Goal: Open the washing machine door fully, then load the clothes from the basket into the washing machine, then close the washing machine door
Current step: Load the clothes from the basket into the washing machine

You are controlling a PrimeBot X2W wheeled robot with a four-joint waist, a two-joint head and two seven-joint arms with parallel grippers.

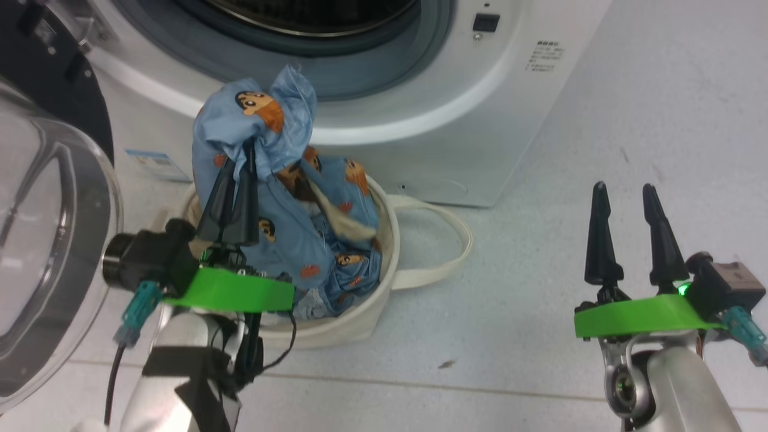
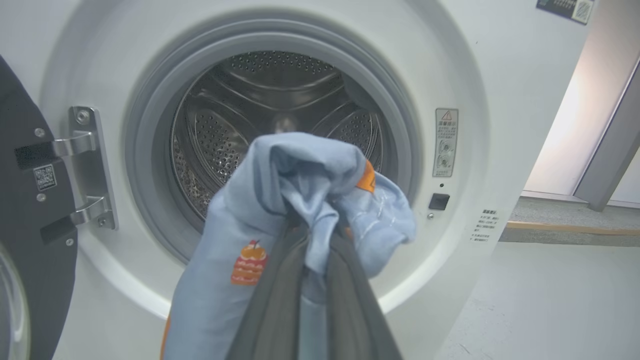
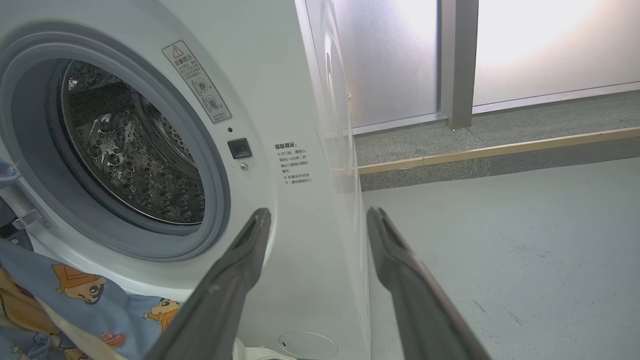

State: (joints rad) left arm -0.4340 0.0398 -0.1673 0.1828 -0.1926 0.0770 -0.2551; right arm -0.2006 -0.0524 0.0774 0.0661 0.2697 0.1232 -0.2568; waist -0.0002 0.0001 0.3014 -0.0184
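The washing machine (image 1: 420,120) stands ahead with its steel drum (image 2: 280,125) showing. Its door (image 1: 42,240), glossy black rim and clear dome, hangs swung out at my left. Below the opening sits the cream basket (image 1: 384,240) with blue printed clothes (image 1: 336,240) heaped in it. My left gripper (image 1: 246,147) is shut on a blue garment (image 2: 300,200), which bunches over the fingertips and trails down into the basket, in front of the drum mouth. My right gripper (image 1: 627,195) stands open over the floor to the right, nothing between its fingers (image 3: 240,280).
One long basket handle (image 1: 444,240) lies on the pale floor to the right. The door hinge (image 2: 85,165) is at the left of the opening. Beyond the machine's right side are a raised floor ledge (image 3: 500,150) and frosted glass panels.
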